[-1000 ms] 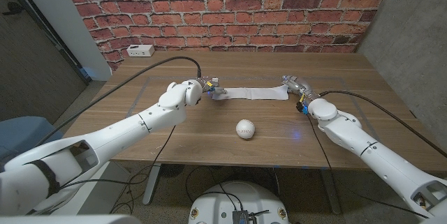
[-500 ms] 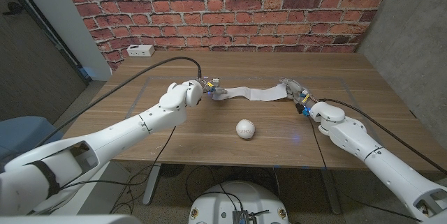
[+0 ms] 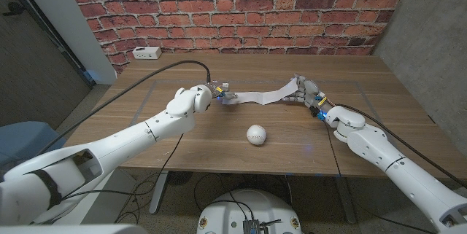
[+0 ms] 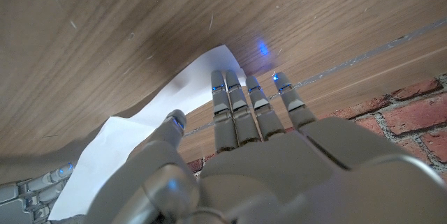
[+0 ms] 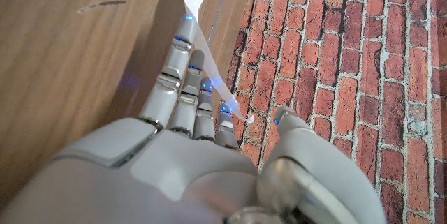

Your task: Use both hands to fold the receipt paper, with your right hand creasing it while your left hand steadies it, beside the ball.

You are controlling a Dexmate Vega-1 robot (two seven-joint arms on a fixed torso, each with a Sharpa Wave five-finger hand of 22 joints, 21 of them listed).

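Right now, as seen from my head camera:

Receipt paper: the white receipt paper (image 3: 259, 96) stretches across the far middle of the wooden table (image 3: 182, 146), between the two hands. Its left end lies on the wood; its right end is lifted off the table, so the strip rises toward the right.

Left hand: the left hand (image 3: 219, 92) is at the strip's left end. From its wrist camera, the fingers (image 4: 237, 109) lie straight and side by side on the paper (image 4: 133, 137), pressing it down rather than curling around it.

Right hand: the right hand (image 3: 305, 90) holds the raised right end of the strip. Its wrist camera shows the paper (image 5: 198, 15) running along the extended fingers (image 5: 183, 88), with the thumb close by; I can't make out exactly where the thumb meets it.

Ball: the white ball (image 3: 255, 135) sits on the table nearer the robot than the strip, roughly below its middle, apart from both hands.

Behind: a white box (image 3: 148, 53) rests at the table's far left, by the brick wall (image 3: 241, 8).
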